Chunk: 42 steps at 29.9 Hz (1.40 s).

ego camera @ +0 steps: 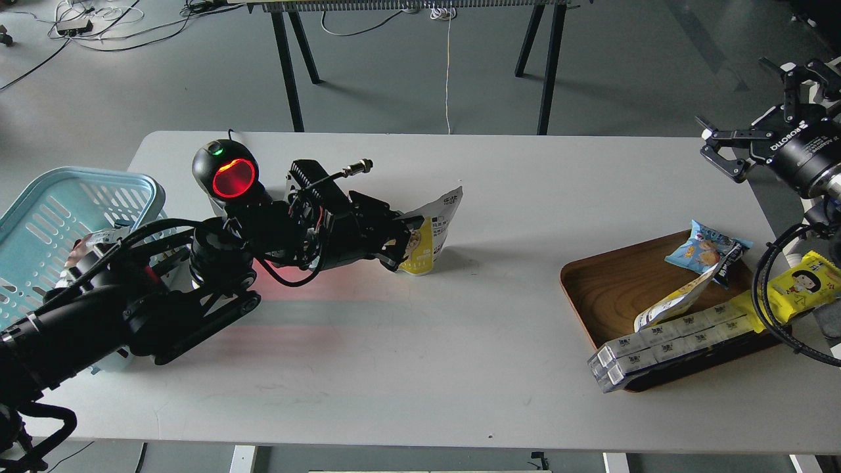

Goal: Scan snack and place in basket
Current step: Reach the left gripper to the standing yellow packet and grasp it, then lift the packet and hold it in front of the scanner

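The snack (435,226), a stand-up pouch with a white top and a yellow lower part, stands on the white table (420,368) left of centre. My left gripper (402,240) reaches in from the left; its dark fingers sit on both sides of the pouch's left part and look closed on it. The pouch still touches the table. The light blue basket (46,180) stands at the table's left edge, behind my left arm. My right gripper (749,108) is open and empty, high off the table's right end.
A black scanner (227,176) with a glowing red window stands just left of my left wrist. A brown wooden tray (604,289) at the right holds a blue snack bag (706,249), a yellow cartoon packet (805,282), another pouch and a long boxed strip (663,348).
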Each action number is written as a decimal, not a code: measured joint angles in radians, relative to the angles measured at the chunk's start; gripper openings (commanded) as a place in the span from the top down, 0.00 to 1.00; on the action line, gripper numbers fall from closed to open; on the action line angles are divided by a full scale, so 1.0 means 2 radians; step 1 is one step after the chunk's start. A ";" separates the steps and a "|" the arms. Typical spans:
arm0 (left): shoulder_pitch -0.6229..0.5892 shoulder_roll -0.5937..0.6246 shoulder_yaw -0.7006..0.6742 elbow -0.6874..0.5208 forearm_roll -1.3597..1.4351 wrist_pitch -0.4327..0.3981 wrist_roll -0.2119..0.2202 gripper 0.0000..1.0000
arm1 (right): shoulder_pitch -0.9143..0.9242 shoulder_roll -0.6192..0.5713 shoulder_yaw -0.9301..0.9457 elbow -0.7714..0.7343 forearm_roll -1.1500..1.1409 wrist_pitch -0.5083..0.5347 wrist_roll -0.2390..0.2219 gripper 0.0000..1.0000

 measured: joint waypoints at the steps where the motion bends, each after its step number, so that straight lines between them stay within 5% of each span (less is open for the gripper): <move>1: 0.000 0.001 0.000 -0.001 0.000 0.002 -0.001 1.00 | 0.000 -0.001 -0.001 0.000 0.000 0.000 0.000 0.04; 8: -0.002 0.035 -0.024 -0.052 0.000 0.010 0.001 1.00 | 0.000 -0.002 -0.001 0.004 0.000 0.001 0.000 0.04; 23: 0.006 0.220 -0.046 -0.204 -0.007 -0.036 0.007 1.00 | -0.001 -0.016 -0.002 0.003 -0.001 0.001 -0.002 0.04; 34: 0.021 0.273 -0.050 -0.241 -0.209 -0.093 0.079 1.00 | -0.001 -0.018 -0.002 0.003 -0.001 0.001 -0.002 0.04; 42: 0.020 0.276 -0.055 -0.244 -0.300 -0.107 0.103 1.00 | 0.000 -0.018 -0.002 0.003 -0.001 0.001 -0.002 0.04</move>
